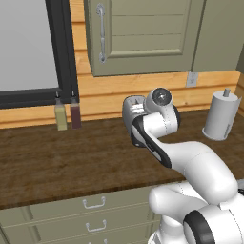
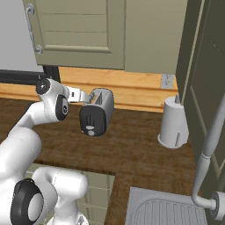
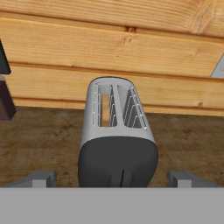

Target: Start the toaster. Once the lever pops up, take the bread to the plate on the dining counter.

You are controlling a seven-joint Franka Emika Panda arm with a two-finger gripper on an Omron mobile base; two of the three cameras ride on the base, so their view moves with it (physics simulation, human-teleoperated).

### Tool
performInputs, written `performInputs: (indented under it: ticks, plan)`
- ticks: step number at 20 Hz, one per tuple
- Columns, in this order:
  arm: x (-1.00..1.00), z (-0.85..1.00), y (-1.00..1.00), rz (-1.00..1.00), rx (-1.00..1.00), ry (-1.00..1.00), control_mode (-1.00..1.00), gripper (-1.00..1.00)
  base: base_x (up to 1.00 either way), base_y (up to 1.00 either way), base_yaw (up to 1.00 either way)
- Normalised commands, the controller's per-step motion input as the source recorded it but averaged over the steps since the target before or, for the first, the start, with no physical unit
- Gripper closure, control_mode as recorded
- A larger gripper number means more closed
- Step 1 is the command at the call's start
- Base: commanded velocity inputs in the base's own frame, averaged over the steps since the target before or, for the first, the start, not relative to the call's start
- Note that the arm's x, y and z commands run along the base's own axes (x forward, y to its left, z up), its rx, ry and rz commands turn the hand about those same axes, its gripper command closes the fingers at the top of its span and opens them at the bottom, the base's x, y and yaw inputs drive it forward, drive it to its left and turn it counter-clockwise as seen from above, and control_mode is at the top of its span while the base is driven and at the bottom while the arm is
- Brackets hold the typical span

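The toaster (image 3: 117, 131) is silver-grey and stands on the dark wooden worktop against the wood-panelled wall, its black end face turned to my hand. The bread (image 3: 105, 109) shows as a tan strip sunk in the left slot; the right slot looks empty. A thin vertical slot for the lever (image 3: 121, 177) runs down the black face. My gripper (image 3: 111, 179) is open, one fingertip on each side of that face, a little short of it and touching nothing. In the right base view the gripper (image 2: 84, 97) is just left of the toaster (image 2: 99, 110). The plate and the dining counter are out of view.
A white paper-towel roll (image 2: 173, 125) stands right of the toaster, and shows as the roll (image 1: 220, 116) behind my arm. Two bottles (image 1: 66, 116) stand at the wall to the left. A sink (image 2: 167, 211) drainboard lies near right. A cabinet (image 1: 143, 33) hangs overhead.
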Motion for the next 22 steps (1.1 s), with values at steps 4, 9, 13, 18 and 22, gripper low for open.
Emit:
performInputs:
  ticks: [4, 9, 13, 18, 22]
  plan:
    - [0.00, 0.00, 0.00, 0.00, 0.00, 0.00, -1.00, -1.00, 0.00, 0.00, 0.00]
    - [0.00, 0.00, 0.00, 0.00, 0.00, 0.00, -1.00, -1.00, 0.00, 0.00, 0.00]
    - [0.00, 0.00, 0.00, 0.00, 0.00, 0.00, -1.00, -1.00, 0.00, 0.00, 0.00]
    - [0.00, 0.00, 0.00, 0.00, 0.00, 0.00, -1.00, -1.00, 0.00, 0.00, 0.00]
    - [0.00, 0.00, 0.00, 0.00, 0.00, 0.00, -1.00, -1.00, 0.00, 0.00, 0.00]
